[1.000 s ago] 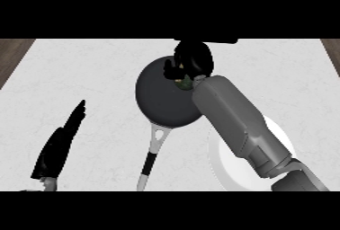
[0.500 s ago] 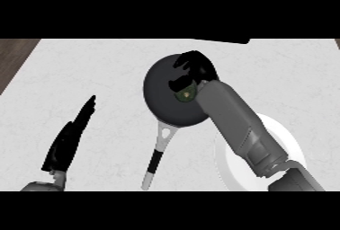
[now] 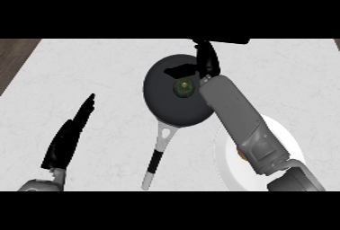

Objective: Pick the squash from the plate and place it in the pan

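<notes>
Head view: right hand (image 3: 207,60) over pan (image 3: 166,105), 1 o'clock rim, fingers together, holding nothing; dark green round squash (image 3: 184,87) lies inside; left hand (image 3: 66,134) straight-fingered, 8 o'clock

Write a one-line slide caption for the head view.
Squash in the pan, right hand at its far rim; white plate beneath the forearm, left hand resting open at left.

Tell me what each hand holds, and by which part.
Nothing is held. The squash lies in the pan, apart from the open right hand beyond it; the left hand rests open at the view's left.
</notes>
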You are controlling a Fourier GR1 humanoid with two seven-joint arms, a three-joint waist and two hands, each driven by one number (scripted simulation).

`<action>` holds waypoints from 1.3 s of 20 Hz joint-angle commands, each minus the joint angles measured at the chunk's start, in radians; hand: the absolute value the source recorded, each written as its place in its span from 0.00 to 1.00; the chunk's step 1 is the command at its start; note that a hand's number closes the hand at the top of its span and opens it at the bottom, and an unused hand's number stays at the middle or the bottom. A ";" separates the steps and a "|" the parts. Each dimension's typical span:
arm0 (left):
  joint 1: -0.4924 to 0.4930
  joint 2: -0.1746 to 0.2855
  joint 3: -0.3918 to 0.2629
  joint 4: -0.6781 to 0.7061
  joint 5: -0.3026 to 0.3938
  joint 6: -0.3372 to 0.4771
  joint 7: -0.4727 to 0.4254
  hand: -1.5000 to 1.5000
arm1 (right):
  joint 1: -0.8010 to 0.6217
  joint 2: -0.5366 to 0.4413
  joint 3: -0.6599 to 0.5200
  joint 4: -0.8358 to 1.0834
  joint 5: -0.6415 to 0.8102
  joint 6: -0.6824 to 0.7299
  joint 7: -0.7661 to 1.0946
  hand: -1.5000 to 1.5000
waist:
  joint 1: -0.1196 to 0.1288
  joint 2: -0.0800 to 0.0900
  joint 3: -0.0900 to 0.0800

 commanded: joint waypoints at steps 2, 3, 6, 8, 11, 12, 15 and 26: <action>0.002 -0.015 0.006 0.028 -0.006 0.014 -0.008 0.50 | -0.034 0.000 -0.094 0.020 -0.096 -0.154 -0.077 0.00 | -0.023 -0.005 -0.001; 0.016 0.010 0.037 0.003 0.020 -0.001 0.010 0.50 | -0.023 0.000 -0.109 0.015 -0.103 -0.188 -0.105 0.00 | -0.036 -0.014 -0.001; 0.009 0.006 0.040 0.014 0.020 -0.005 0.023 0.50 | 0.037 0.000 -0.170 0.036 -0.146 -0.241 -0.195 0.00 | -0.061 -0.015 -0.001; 0.083 -0.004 0.043 0.027 0.010 0.015 -0.058 0.50 | 0.044 -0.014 -0.214 0.036 -0.159 -0.221 -0.232 0.00 | -0.081 -0.022 -0.001; 0.126 0.024 0.058 -0.033 0.012 0.003 -0.033 0.50 | 0.102 -0.100 -0.252 0.013 -0.190 -0.120 -0.328 0.00 | -0.095 -0.030 -0.001; 0.082 0.009 0.075 0.003 0.021 0.010 -0.030 0.50 | 0.130 -0.137 -0.256 0.013 -0.194 -0.080 -0.337 0.00 | -0.108 -0.031 -0.001; 0.114 -0.002 0.062 -0.036 -0.003 0.023 -0.002 0.50 | 0.178 -0.164 -0.270 0.021 -0.194 -0.050 -0.439 0.00 | -0.110 -0.032 -0.001; 0.146 -0.004 0.115 -0.056 -0.001 -0.004 -0.010 0.50 | 0.380 -0.400 -0.270 -0.128 -0.211 0.216 -0.416 0.00 | -0.131 -0.042 -0.002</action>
